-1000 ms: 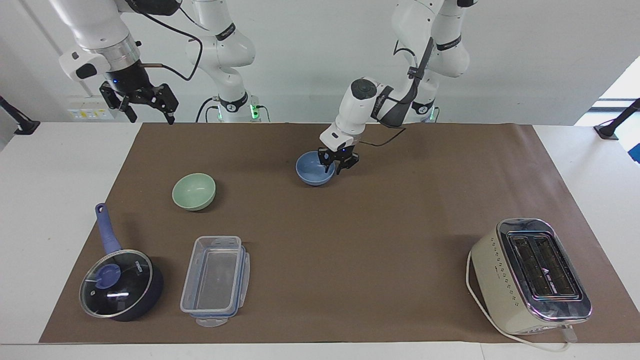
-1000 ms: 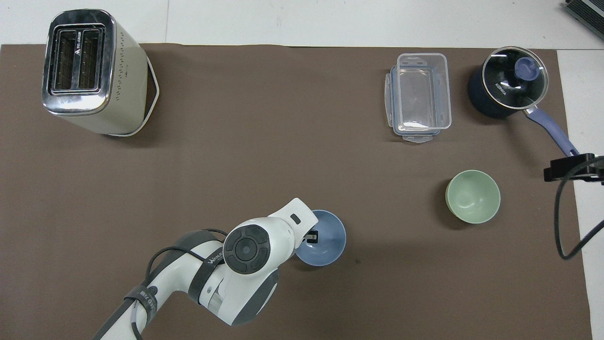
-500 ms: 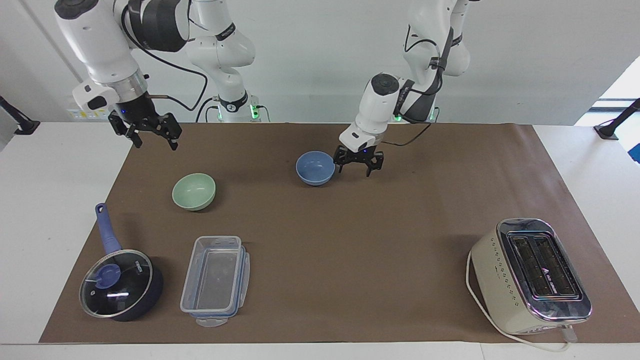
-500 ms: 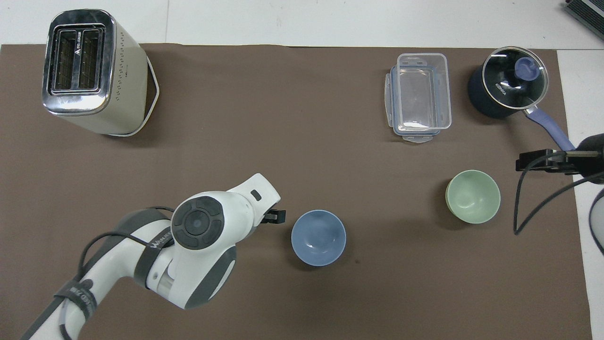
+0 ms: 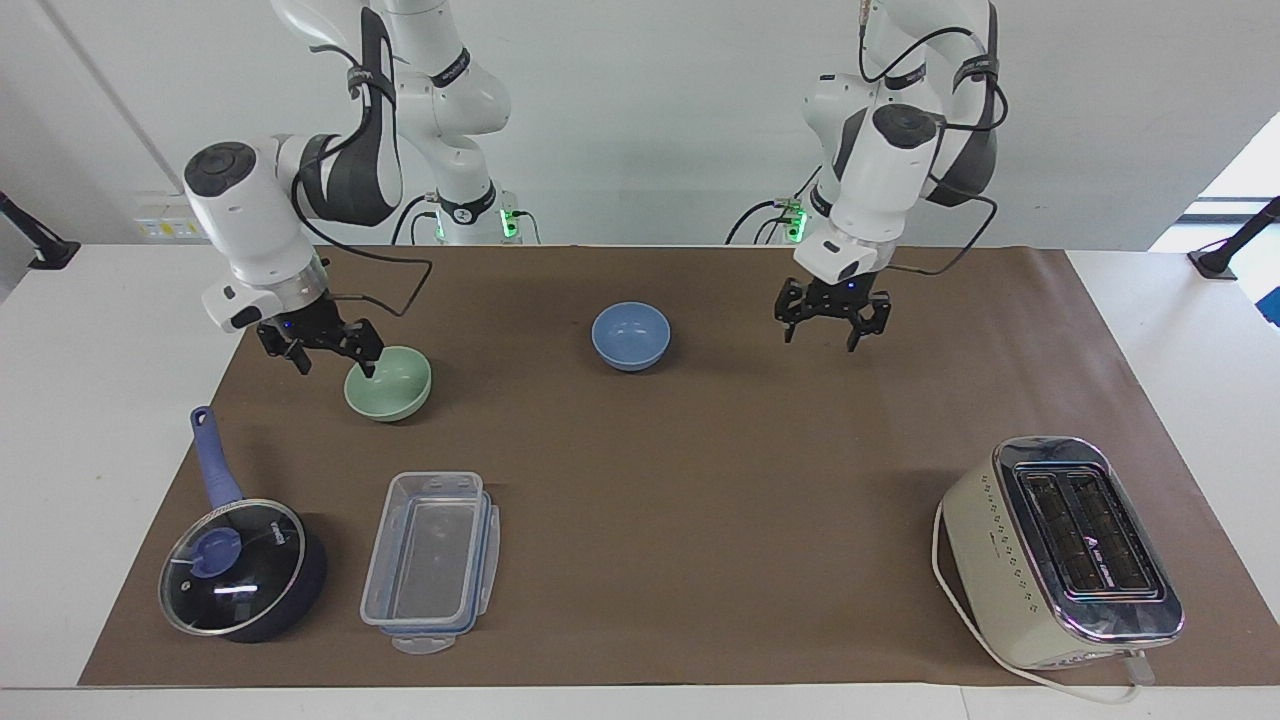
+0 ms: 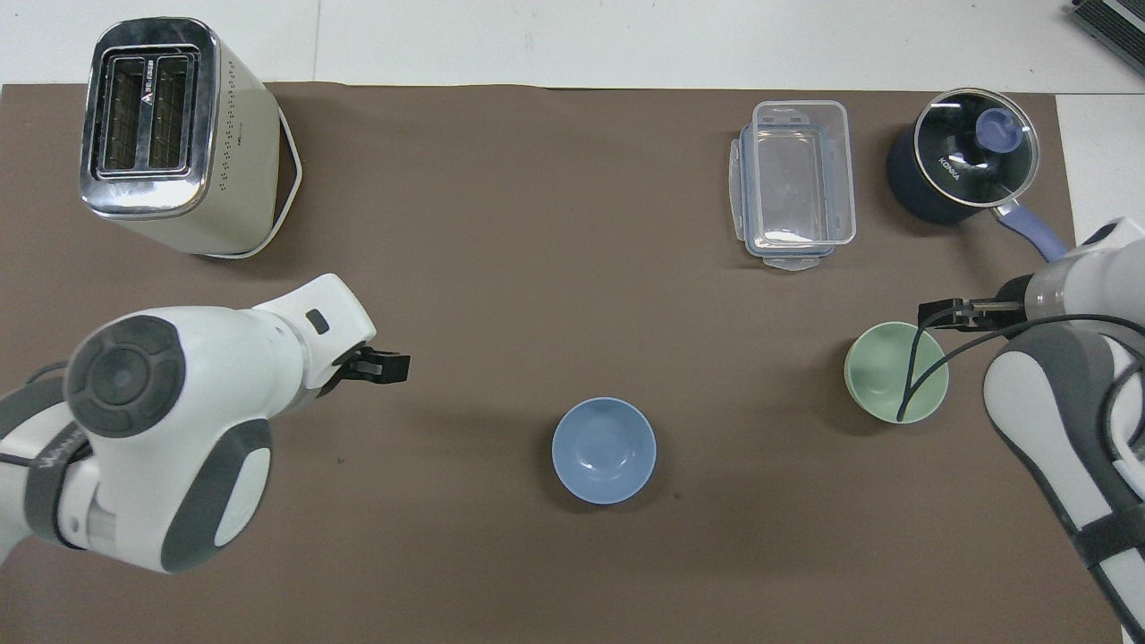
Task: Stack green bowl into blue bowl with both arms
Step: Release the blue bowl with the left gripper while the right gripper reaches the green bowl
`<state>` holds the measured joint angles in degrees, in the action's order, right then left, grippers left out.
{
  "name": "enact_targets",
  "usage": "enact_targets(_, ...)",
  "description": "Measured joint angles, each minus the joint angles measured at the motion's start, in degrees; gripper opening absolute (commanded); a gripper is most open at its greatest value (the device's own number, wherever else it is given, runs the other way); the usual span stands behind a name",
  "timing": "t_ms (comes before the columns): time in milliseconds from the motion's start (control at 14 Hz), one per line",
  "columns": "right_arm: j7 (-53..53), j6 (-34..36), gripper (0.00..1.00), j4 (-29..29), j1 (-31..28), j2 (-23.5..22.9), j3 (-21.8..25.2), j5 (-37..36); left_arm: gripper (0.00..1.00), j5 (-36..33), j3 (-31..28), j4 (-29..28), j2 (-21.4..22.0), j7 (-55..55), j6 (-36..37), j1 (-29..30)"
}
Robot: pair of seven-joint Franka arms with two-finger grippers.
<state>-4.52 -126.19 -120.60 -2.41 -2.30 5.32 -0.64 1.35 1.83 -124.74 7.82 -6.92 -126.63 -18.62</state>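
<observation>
Two bowls on brown mat (image 5: 700,480), well apart. Blue bowl (image 5: 630,336) mid-mat near robots' edge, open mat all around. Green bowl (image 5: 388,382) toward right arm's end, nearer robots than clear container (image 5: 430,560) and saucepan (image 5: 240,565). Toaster (image 5: 1060,550) at corner, left arm's end. Right gripper (image 5: 328,352) spread, still well above green bowl; earlier raised near mat's edge. Left gripper (image 5: 832,322) spread, empty, over bare mat; earlier at blue bowl rim, now withdrawn.
</observation>
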Motion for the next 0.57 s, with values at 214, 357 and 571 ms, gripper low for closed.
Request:
enact_targets(214,-3.43,-5.28,1.0,-2.82,-1.31,-3.02,0.01,1.79,1.0,-0.04,-0.03,7.24,0.44,5.11,6.89,5.42)
enact_targets(357,-5.7,-6.5,1.0,-4.08,-1.95,-4.39,0.01,2.68,1.0,-0.05,-0.06,12.08,0.42,9.41,11.6,8.99)
enact_targets(571,-8.72,-9.04,0.95,-6.54,-3.09,-5.03,0.02,3.0,1.0,-0.05,-0.14,19.82,0.26,12.64,19.31,13.32)
